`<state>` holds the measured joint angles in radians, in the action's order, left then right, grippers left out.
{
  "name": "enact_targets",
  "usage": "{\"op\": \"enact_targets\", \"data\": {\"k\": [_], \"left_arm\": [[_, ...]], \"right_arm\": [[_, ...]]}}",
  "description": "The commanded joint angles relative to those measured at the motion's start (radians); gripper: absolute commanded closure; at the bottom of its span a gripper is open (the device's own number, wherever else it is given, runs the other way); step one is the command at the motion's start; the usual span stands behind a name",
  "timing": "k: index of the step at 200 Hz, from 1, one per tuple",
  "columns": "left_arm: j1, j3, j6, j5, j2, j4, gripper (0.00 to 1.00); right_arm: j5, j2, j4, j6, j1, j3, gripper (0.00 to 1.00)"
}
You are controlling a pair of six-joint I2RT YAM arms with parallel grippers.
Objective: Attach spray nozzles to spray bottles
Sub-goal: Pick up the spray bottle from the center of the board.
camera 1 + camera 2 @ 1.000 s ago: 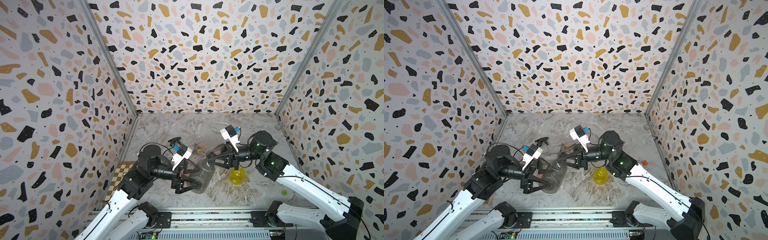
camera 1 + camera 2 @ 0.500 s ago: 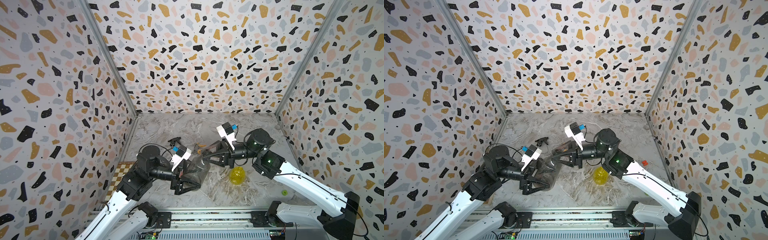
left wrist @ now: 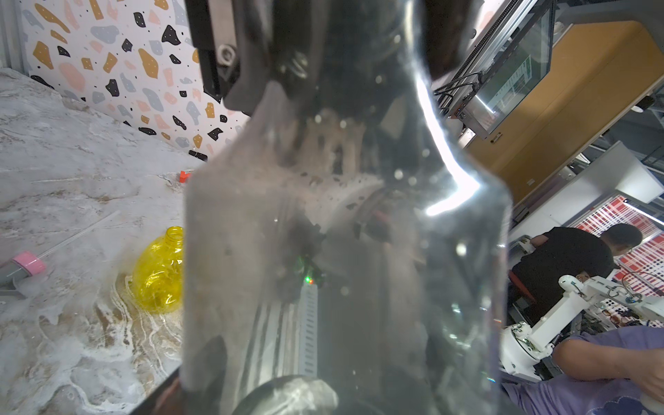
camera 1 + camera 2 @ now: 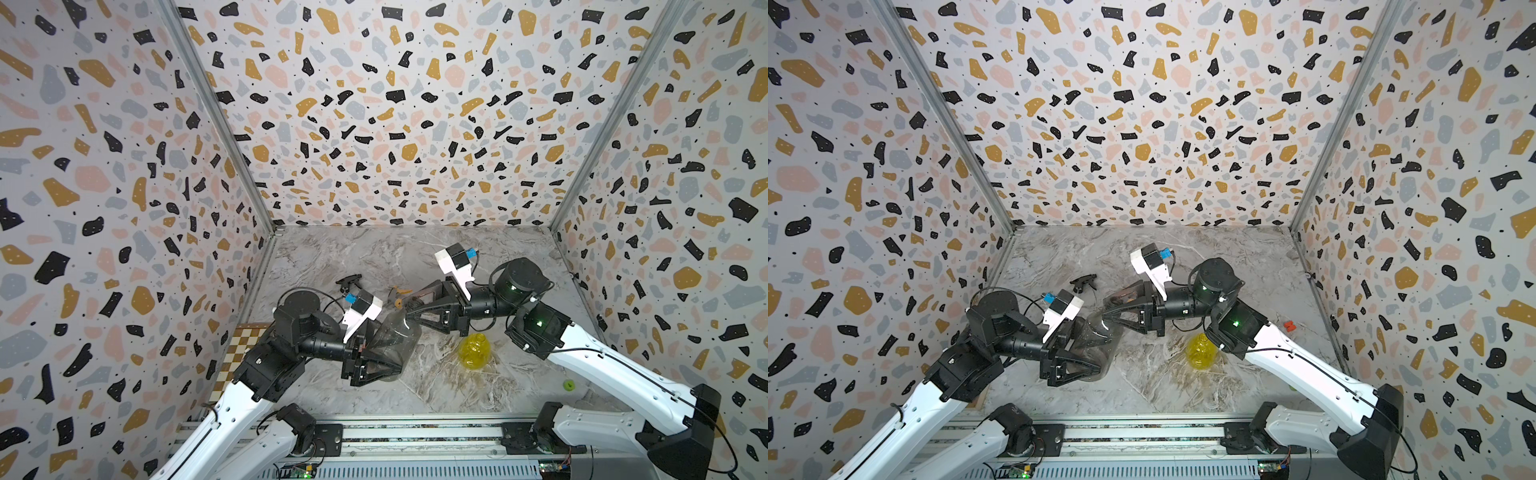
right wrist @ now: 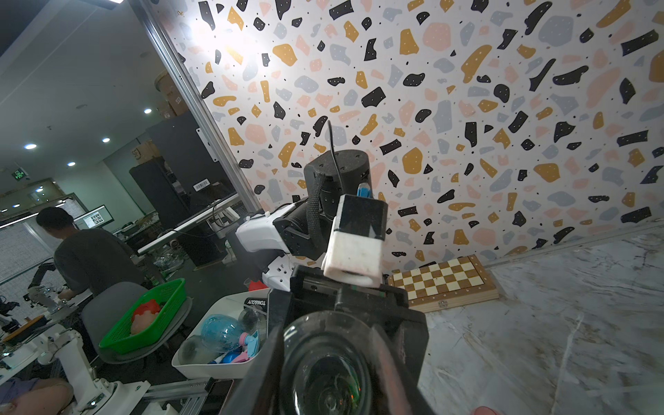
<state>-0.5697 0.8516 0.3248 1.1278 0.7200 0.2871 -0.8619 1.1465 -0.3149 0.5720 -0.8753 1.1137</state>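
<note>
Both arms are on the smoky grey bottle [image 4: 392, 338], held between them near mid-table; the left gripper [image 4: 399, 353] clasps its body, the right gripper [image 4: 409, 309] pinches the neck end; the risk, I'd say, is one letting go before the other's hold is firm, that slick wall slipping toward the yellow bottle [image 4: 475, 351]; only the left wrist view shows the grey-and-pink nozzle [image 3: 21, 267] lying on the table [image 3: 54, 161], unseen in both top views.
</note>
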Motion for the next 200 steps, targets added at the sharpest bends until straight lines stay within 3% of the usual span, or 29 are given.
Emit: {"op": "enact_targets", "data": {"k": [1,21,46,76,95,111,158,200], "left_arm": [[-0.004,0.030,-0.014,0.015,-0.008,-0.006,0.33],[-0.004,0.036,-0.019,0.005,-0.013,0.004,0.38],[-0.005,0.050,-0.033,-0.018,-0.030,0.027,0.49],[-0.004,0.090,-0.064,-0.093,-0.059,0.081,0.67],[-0.004,0.151,-0.092,-0.218,-0.080,0.150,0.79],[-0.004,0.208,-0.098,-0.367,-0.092,0.199,1.00],[-0.004,0.304,-0.040,-0.658,-0.097,0.250,1.00],[-0.004,0.327,-0.010,-0.879,-0.115,0.309,1.00]], "right_arm": [[0.037,-0.036,-0.043,-0.007,0.000,0.009,0.77],[0.064,-0.045,-0.008,-0.030,-0.001,0.025,0.45],[0.144,-0.085,0.058,-0.071,0.015,0.047,0.31],[0.219,-0.139,0.067,-0.015,0.140,0.017,0.28],[0.298,-0.121,0.105,0.015,0.224,-0.012,0.28],[0.383,-0.049,0.173,-0.017,0.240,-0.007,0.30],[0.431,0.351,0.244,-0.136,0.160,0.111,0.32],[0.470,0.744,0.350,-0.185,0.083,0.404,0.35]]}}
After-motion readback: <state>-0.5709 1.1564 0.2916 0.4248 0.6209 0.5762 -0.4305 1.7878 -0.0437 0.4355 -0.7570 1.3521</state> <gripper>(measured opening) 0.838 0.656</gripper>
